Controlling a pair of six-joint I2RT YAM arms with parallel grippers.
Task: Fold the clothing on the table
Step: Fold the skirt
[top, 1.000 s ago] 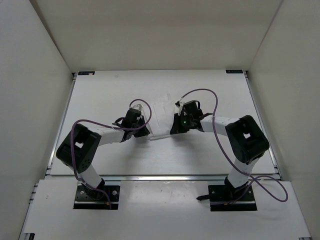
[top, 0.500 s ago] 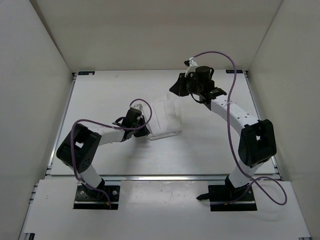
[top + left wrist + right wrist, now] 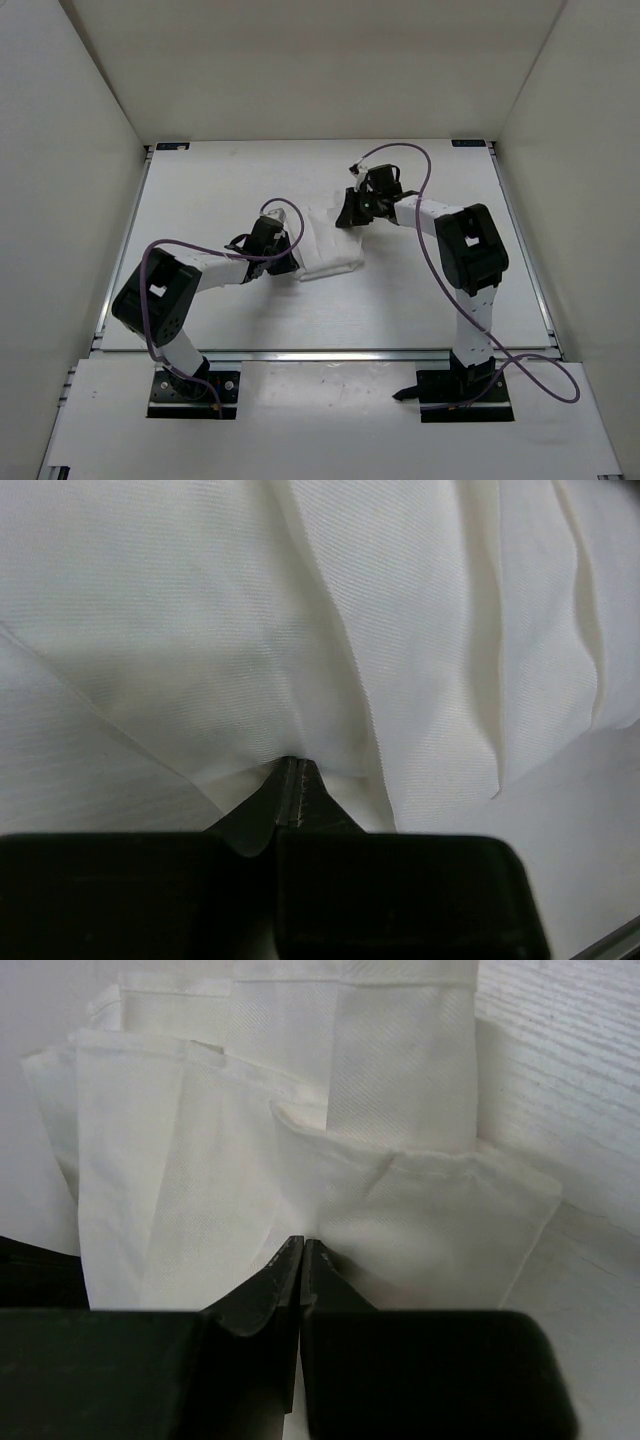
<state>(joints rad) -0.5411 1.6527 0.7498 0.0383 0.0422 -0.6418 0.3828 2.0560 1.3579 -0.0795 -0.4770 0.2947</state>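
Note:
The clothing (image 3: 327,246) is a small, folded white piece lying on the table (image 3: 200,200) between my two arms. My left gripper (image 3: 292,253) is at its left edge, jaws shut, with the fabric bunching into the fingertips (image 3: 283,778). My right gripper (image 3: 346,214) is at the cloth's far right corner, low over it. In the right wrist view its jaws (image 3: 302,1244) are closed, with a fold of the clothing (image 3: 200,1160) gathered at the tips. Ribbed creases run across the clothing (image 3: 400,630) in the left wrist view.
White walls close in the table on three sides. An aluminium rail (image 3: 320,355) runs along the near edge, and black marks (image 3: 172,146) sit at the far corners. Purple cables (image 3: 400,150) loop above both arms.
The right arm swung up and toward the far side, lifting the cloth's edge, then came back down and nearer. The clothing now lies as a flatter folded patch. The left arm stayed put.

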